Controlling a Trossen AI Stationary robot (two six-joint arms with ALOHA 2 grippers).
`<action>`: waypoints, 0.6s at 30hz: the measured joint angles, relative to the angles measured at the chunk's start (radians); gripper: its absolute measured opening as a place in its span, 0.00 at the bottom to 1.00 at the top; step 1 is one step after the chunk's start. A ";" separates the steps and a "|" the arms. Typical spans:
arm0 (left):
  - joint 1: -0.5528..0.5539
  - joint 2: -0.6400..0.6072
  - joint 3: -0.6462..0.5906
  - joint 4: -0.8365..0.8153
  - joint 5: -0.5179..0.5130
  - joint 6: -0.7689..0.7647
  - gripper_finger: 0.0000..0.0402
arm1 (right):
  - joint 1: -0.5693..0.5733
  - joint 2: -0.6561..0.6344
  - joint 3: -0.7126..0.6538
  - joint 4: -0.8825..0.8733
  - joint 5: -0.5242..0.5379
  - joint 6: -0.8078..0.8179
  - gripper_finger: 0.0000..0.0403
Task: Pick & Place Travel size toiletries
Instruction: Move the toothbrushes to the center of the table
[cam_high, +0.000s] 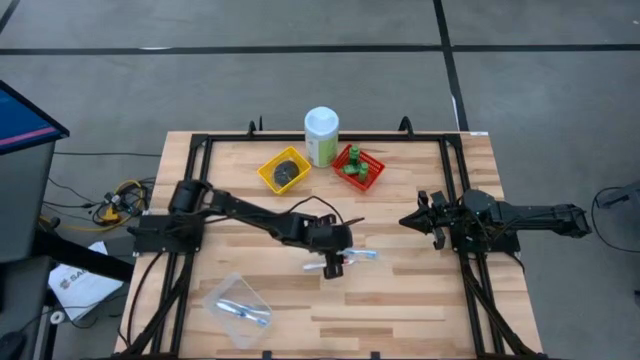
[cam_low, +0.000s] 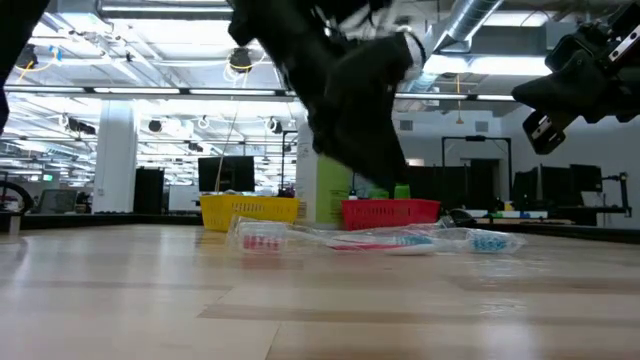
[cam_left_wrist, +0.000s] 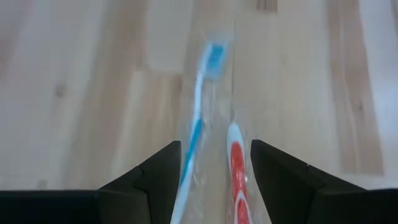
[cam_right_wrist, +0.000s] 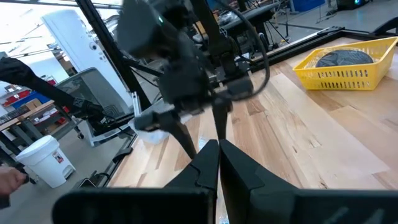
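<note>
A clear pack holding a blue toothbrush (cam_left_wrist: 198, 118) and a red one (cam_left_wrist: 236, 163) lies flat on the table's middle (cam_high: 352, 256) (cam_low: 400, 241). My left gripper (cam_high: 335, 262) (cam_left_wrist: 214, 148) hovers over it, open, with one finger on either side of the pack and pointing down. The dark tins sit in a yellow basket (cam_high: 284, 170). The green bottles stand in a red basket (cam_high: 358, 167). A clear plastic box of toothbrushes (cam_high: 240, 306) lies near the near edge. My right gripper (cam_high: 405, 220) (cam_right_wrist: 217, 149) waits shut, raised at the right side.
A tall pale-green canister with a white cap (cam_high: 321, 135) stands at the far edge between the two baskets. A black frame (cam_high: 200, 150) runs around the tabletop. Bare wood lies between the pack and the right arm.
</note>
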 joint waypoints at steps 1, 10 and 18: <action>0.003 0.013 0.000 -0.003 0.019 0.005 0.48 | 0.000 0.000 0.000 0.000 0.000 0.000 0.02; 0.000 0.090 0.000 -0.005 0.028 0.070 0.48 | 0.000 0.000 0.000 0.000 0.000 0.000 0.02; -0.007 0.081 0.003 -0.150 0.024 0.020 0.48 | 0.000 0.000 0.000 0.000 0.000 0.000 0.02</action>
